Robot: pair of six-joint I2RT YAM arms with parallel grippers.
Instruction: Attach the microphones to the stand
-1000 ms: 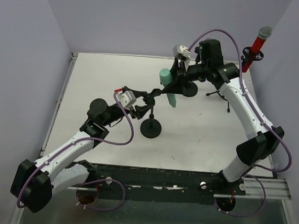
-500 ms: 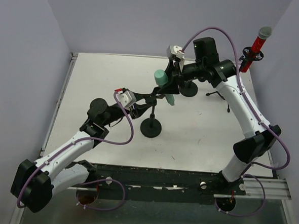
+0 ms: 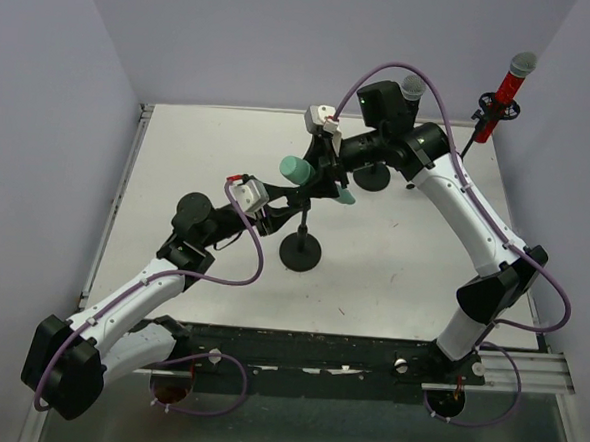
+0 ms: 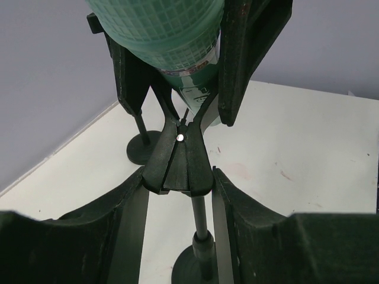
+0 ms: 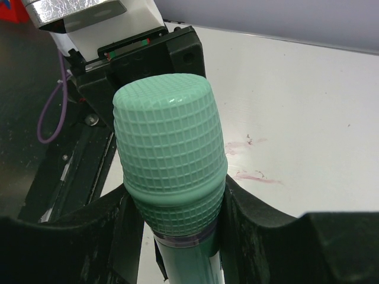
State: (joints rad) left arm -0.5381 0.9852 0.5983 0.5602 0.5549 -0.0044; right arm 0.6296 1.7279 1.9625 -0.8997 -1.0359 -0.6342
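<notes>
the mint-green microphone (image 5: 170, 155) is clasped by the right gripper (image 5: 174, 231), the clip (image 4: 179, 157) pinched by the left gripper (image 4: 180, 195); if pressed in misaligned, the stand (image 3: 300, 253) could be tipped.

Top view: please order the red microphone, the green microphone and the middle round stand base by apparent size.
1. Red microphone and green microphone: about alike in length; the green one is partly covered, so I do not rank them.
2. Round stand base: clearly the smallest.
</notes>
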